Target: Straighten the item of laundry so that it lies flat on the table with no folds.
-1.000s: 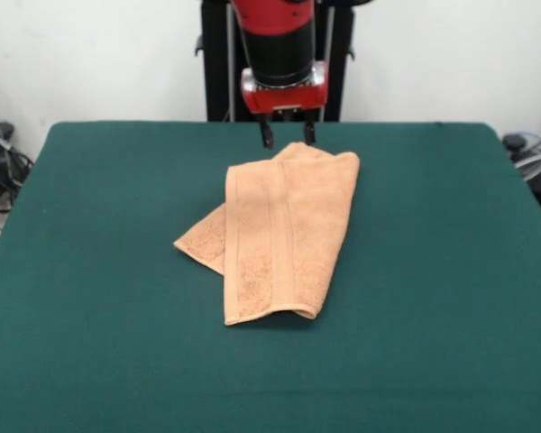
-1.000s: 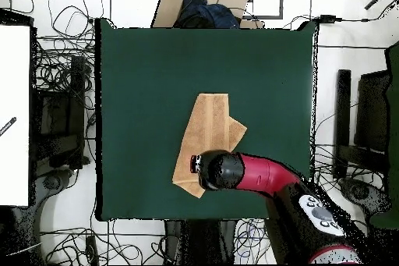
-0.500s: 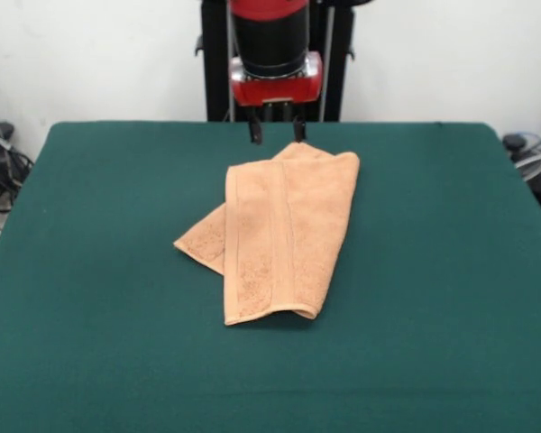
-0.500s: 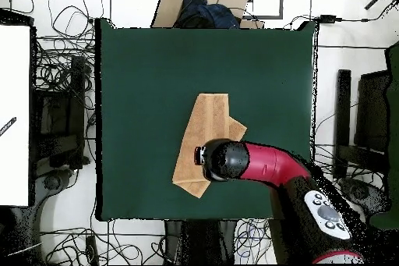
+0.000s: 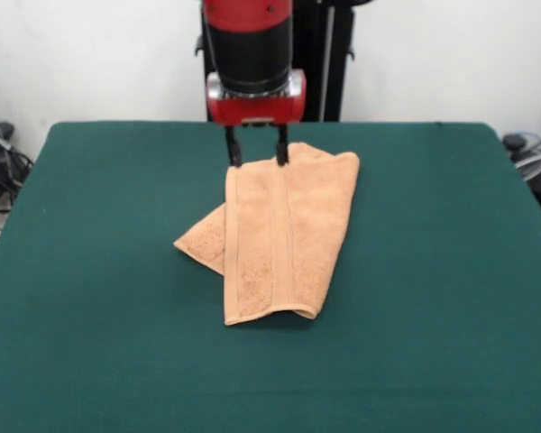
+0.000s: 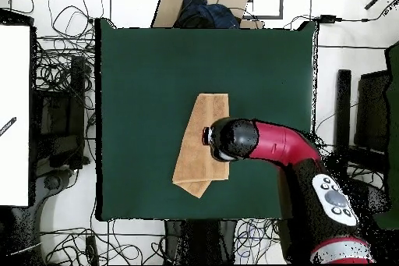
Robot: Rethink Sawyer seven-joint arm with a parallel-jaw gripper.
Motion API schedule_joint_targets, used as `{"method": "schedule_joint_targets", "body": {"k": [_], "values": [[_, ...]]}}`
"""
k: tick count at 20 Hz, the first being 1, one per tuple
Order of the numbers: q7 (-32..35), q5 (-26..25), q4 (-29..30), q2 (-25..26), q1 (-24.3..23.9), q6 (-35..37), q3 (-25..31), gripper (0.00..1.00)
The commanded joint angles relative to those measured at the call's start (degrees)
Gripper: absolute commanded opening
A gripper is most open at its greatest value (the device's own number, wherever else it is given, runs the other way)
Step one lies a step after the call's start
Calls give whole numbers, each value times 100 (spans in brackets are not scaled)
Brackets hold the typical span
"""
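Fingers (image 5: 233, 152) of the gripper (image 5: 256, 159) spread apart, empty, above the folded towel's (image 5: 284, 239) middle, mid-desk; best pinch only the top layer, then peel it open

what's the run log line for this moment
towel: folded, not flat | hand: open, above towel's middle | table: green

The desk (image 5: 90, 343) is a wide rectangle under plain dark green cloth, reaching almost from the left edge to the right edge of the front view. One thing lies on it: a peach-orange towel (image 5: 284, 239), folded over itself into a long strip running near to far, with a lower corner sticking out to the left. It sits around the desk's middle, toward the far side.
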Motion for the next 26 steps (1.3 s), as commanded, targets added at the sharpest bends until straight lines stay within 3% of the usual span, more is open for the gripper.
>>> {"method": "schedule_joint_targets", "body": {"k": [1, 9, 21, 26], "values": [[-17, -65, -1207, 804, 270, 497, 379, 100], [-237, 11, -2034, 1396, 311, 903, 473, 100], [-107, 86, -1847, 1491, 169, 715, 582, 100], [-180, -80, -2055, 1700, 220, 534, 537, 100]]}}
